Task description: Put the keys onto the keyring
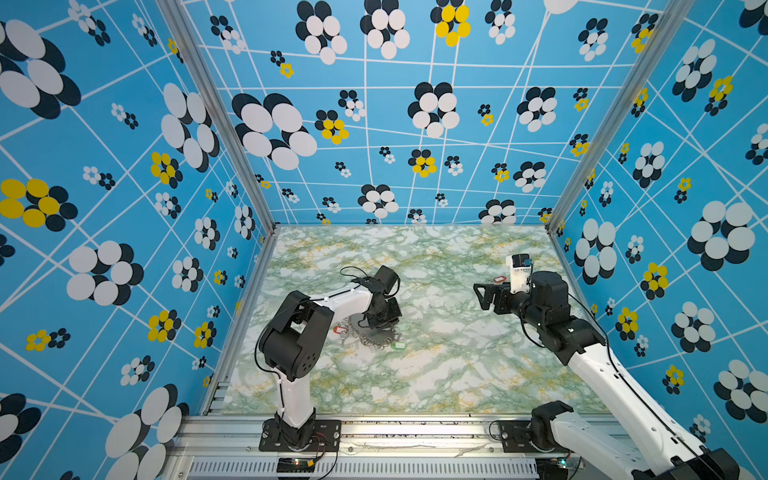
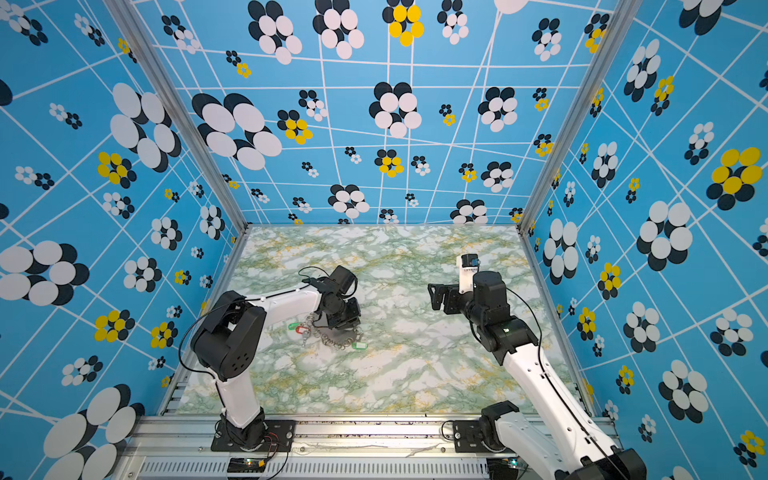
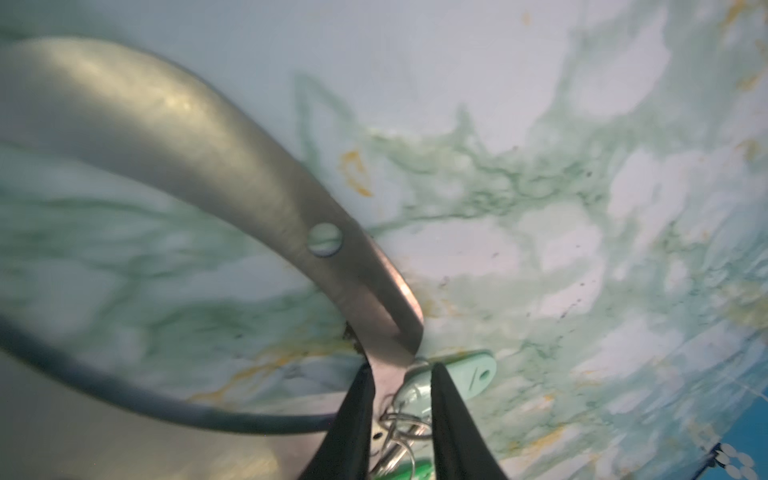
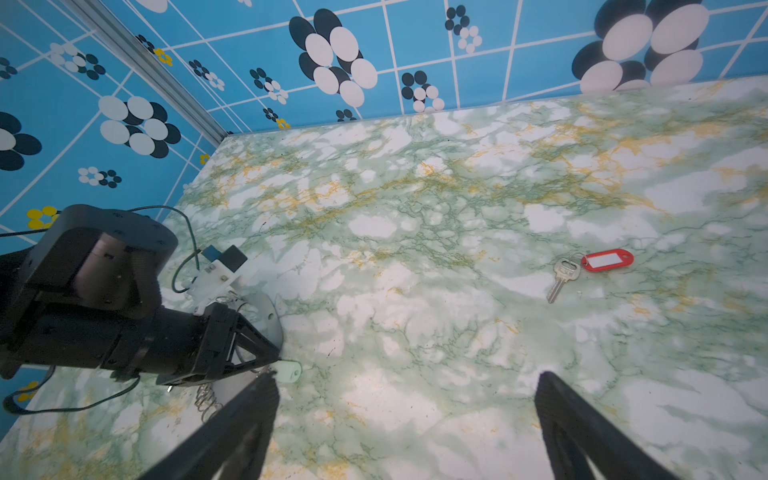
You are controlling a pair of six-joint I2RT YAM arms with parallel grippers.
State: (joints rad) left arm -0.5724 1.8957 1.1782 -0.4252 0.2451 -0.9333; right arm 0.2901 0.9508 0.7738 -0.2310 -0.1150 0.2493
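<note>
Left gripper is down on the keyring, centre-left of the table in both top views. In the left wrist view its fingers are narrow and straddle the keyring's pointed tip and a bunch of rings. 1 finger touches the plate edge, the other touches the teal tag. Can't tell if it's actually clamped on anything.

In the top views the tags sit round the keyring:
- Red tag at its left edge.
- Green tag at its lower right.
- 2nd green tag just beside the red tag.

Can't tell which of them are hooked on.

Right gripper is wide, with nothing between the fingers. It's raised off the table, right of centre in both top views, pointing left.

Far red tag lies flat on the table with a silver key joined to it. It's well apart from the keyring. In a top view it shows just above the right gripper, partly hidden by the arm.
</note>
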